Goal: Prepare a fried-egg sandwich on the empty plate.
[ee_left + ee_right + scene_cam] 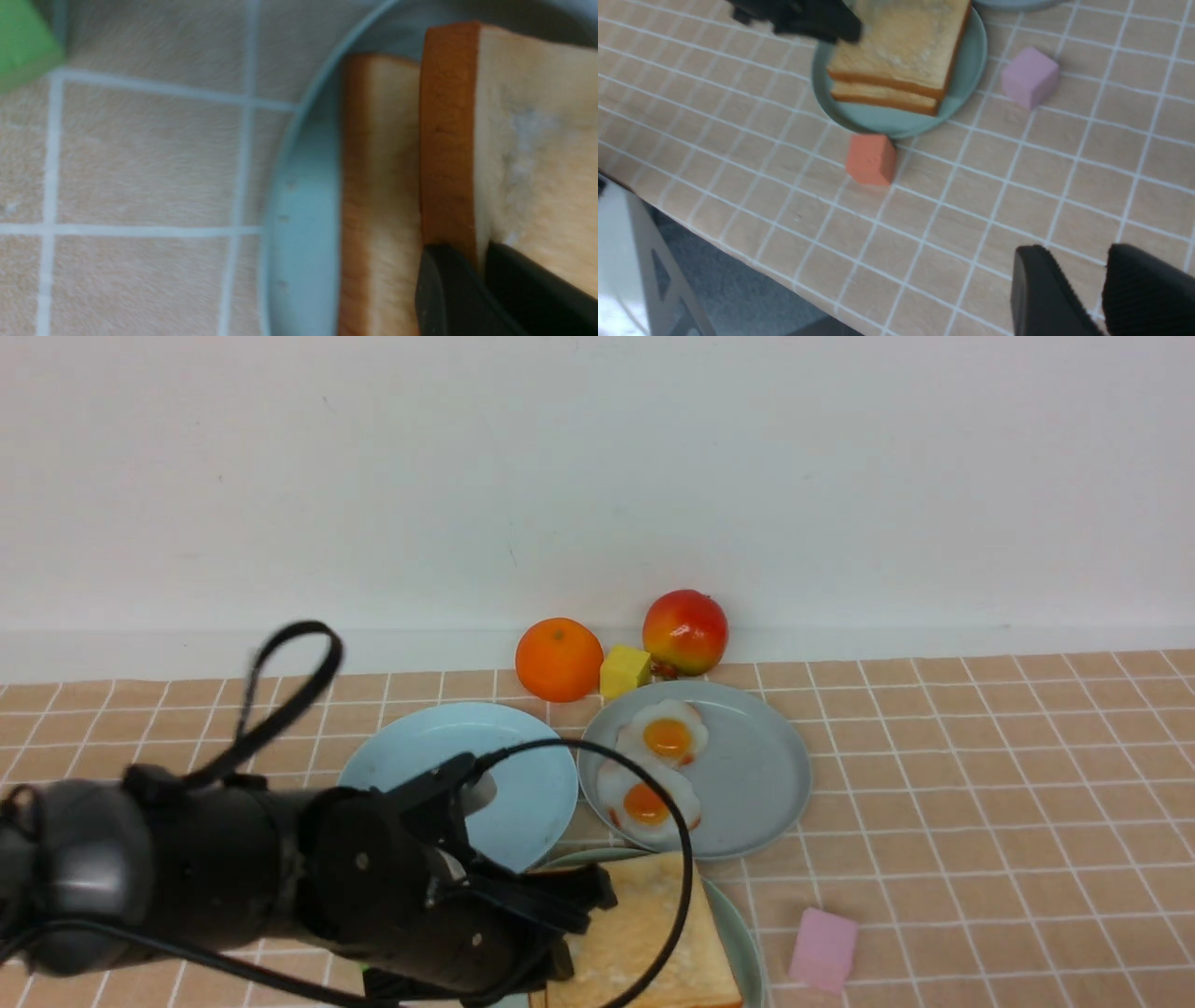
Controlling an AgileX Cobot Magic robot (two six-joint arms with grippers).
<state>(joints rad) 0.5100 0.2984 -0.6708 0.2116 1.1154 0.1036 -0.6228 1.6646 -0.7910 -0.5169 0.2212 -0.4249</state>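
at the left, our left gripper [583, 901] is nearly closed, its jaws pinching the crust edge of the upper toast slice [906, 42]. that slice lies on the lower slice [878, 93], set a little back from its edge, both on the mint-green plate [887, 121] at the near middle of the table. the slices are square, so neither axis is the longer, and their edges run askew to the tile lines. we cannot tell whether anything lies between them. behind the stack, two fried eggs [644, 800] rest on the grey-blue plate [747, 775]. our right gripper [1083, 261] hangs over bare tiles, well apart from the plate, its jaws a narrow gap apart and holding nothing.
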